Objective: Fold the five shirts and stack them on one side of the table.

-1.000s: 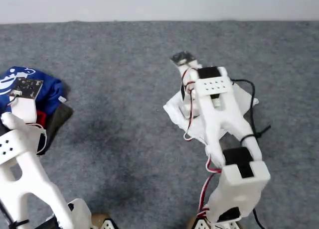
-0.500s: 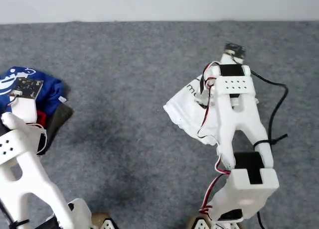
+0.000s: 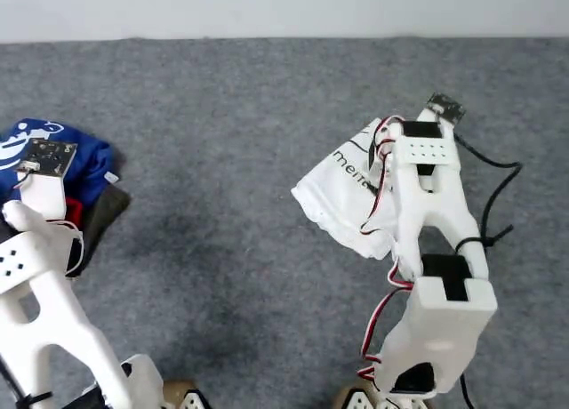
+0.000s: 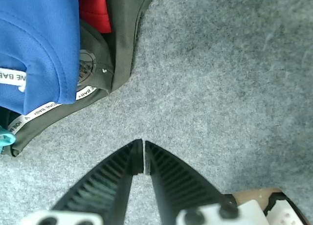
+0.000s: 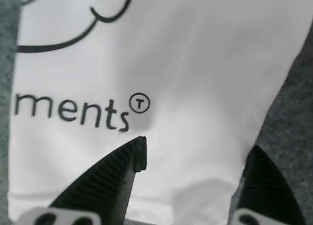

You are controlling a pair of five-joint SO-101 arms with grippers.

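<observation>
White shirt [image 3: 342, 191], black lettering + line drawing on the front, lies on the grey worktop [image 3: 222, 116] right under the right gripper [image 5: 195, 149]. Cloth is fairly flat below the gripper, rumpled at the near edge. Gripper's jaws are spread wide over it, 1 tip over the print, the other at the shirt's edge. 4 more shirts sit in a loose heap just ahead of the left gripper [image 4: 144, 144], whose tips meet w/ nothing between. Blue shirt [image 4: 34, 44] w/ white print is on top, red shirt [image 4: 93, 10] tucked under it, dark grey shirt [image 4: 124, 34] at the bottom, a teal one just showing. The grey edge is nearest the tips, not touching.
</observation>
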